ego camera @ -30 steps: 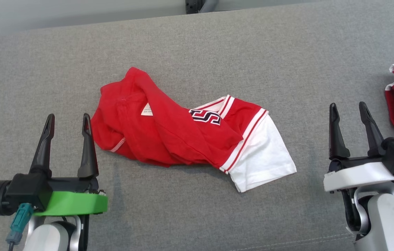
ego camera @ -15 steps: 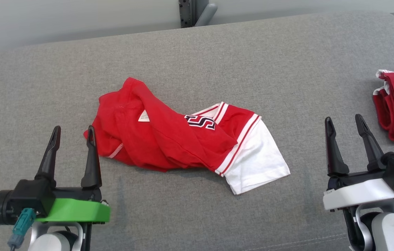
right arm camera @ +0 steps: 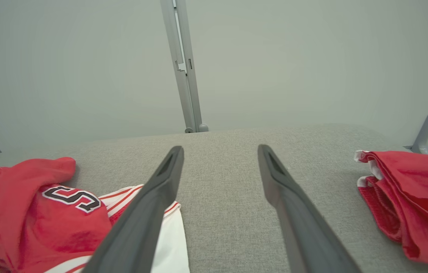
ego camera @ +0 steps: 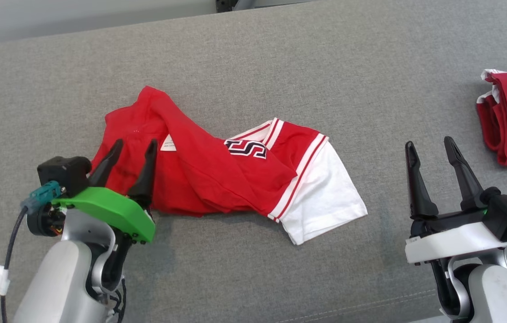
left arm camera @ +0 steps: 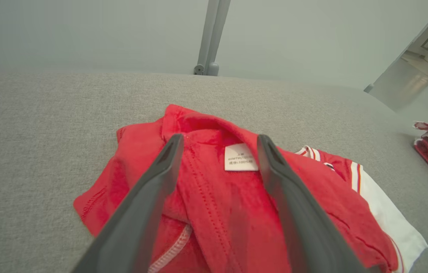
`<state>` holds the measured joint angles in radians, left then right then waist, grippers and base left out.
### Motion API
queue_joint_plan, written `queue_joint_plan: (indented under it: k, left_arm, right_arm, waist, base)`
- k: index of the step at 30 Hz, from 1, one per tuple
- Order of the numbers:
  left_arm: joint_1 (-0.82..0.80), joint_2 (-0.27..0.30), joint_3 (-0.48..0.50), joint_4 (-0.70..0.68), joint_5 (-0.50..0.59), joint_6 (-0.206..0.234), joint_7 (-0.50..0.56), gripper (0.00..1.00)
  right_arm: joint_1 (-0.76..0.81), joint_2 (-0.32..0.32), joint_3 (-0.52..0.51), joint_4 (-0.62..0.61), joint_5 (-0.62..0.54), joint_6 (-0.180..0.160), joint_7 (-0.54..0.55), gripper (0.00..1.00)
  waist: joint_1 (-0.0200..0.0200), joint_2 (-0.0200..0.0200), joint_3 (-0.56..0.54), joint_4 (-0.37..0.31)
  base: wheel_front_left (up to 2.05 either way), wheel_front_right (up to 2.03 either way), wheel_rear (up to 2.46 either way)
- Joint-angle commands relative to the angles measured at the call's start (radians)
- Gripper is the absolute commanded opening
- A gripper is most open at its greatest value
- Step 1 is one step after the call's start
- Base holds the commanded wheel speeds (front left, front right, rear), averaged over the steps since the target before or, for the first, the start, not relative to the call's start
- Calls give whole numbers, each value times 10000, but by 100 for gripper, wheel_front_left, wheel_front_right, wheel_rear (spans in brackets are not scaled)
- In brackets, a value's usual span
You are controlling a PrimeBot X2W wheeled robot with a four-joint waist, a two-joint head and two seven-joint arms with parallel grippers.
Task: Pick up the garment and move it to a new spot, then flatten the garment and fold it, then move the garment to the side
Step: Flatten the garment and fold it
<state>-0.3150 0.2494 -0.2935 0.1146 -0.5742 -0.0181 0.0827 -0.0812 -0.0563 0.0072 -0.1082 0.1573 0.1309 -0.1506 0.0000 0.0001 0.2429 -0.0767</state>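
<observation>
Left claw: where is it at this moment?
In the head view the left claw is at lower left, open, poised over the left end of the shirt, beside its label.

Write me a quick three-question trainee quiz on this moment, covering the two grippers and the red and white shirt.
1. Multiple choice: which gripper is poised over the crumpled shirt?
A) the left gripper
B) the right one
C) both
2. True or false: the right gripper is open, holds nothing and sits apart from the shirt.
3. Short answer: in the left wrist view, what small white thing shows on the red cloth?

Key: 1 A; 2 true; 3 a label.
</observation>
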Motion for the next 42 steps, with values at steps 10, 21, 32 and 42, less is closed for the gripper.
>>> queue_joint_plan:
  k: [10,21,32,42]
  left_arm:
    - [-1002,-44,461,1981,-842,-384,35,100]
    - [-750,15,304,1381,-900,-679,-361,0]
    - [673,1038,799,-2445,-837,-166,50,0]
    - [2542,1439,1166,-3982,-979,849,889,0]
  right_arm:
    - [-308,29,11,335,122,-3,-259,100]
    - [-442,40,-48,555,162,-4,-361,100]
    - [-191,44,-489,297,224,-4,-117,100]
    - [-393,46,-455,327,257,-3,-29,100]
  waist:
    - [0,-1,494,-388]
    - [0,-1,473,-157]
    - [0,-1,397,603]
    - [0,-1,484,830]
  base:
    - [0,0,0]
    - [0,0,0]
    - [0,0,0]
    - [0,0,0]
